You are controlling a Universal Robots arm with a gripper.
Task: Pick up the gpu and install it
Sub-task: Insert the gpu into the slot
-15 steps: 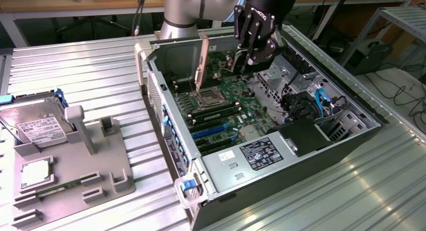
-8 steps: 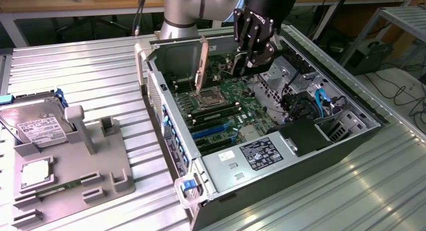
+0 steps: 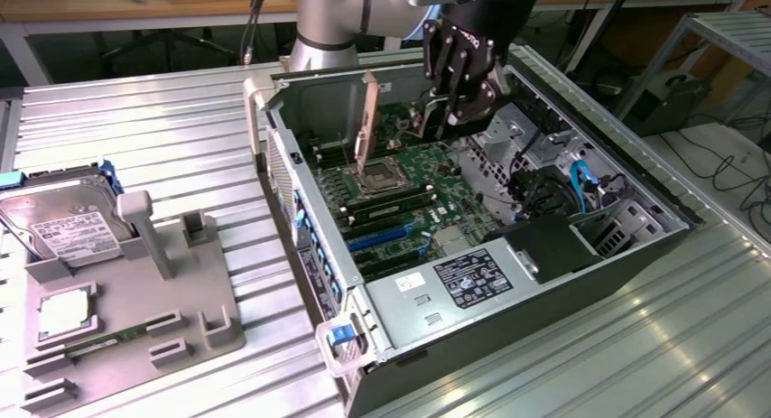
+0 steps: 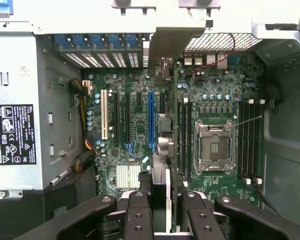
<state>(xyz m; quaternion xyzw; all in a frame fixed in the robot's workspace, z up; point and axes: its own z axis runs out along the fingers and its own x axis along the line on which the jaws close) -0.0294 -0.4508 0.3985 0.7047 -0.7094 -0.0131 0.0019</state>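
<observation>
While the narrowly parted claw (image 3: 450, 120) pinches the gpu (image 4: 160, 181) edge-on above the board (image 4: 135, 142) inside the case (image 3: 633, 255), the install step is in hand, and seating likely calls for lining its edge over a slot (image 4: 151, 117).

Black label (image 4: 12, 134) partly off-frame
</observation>
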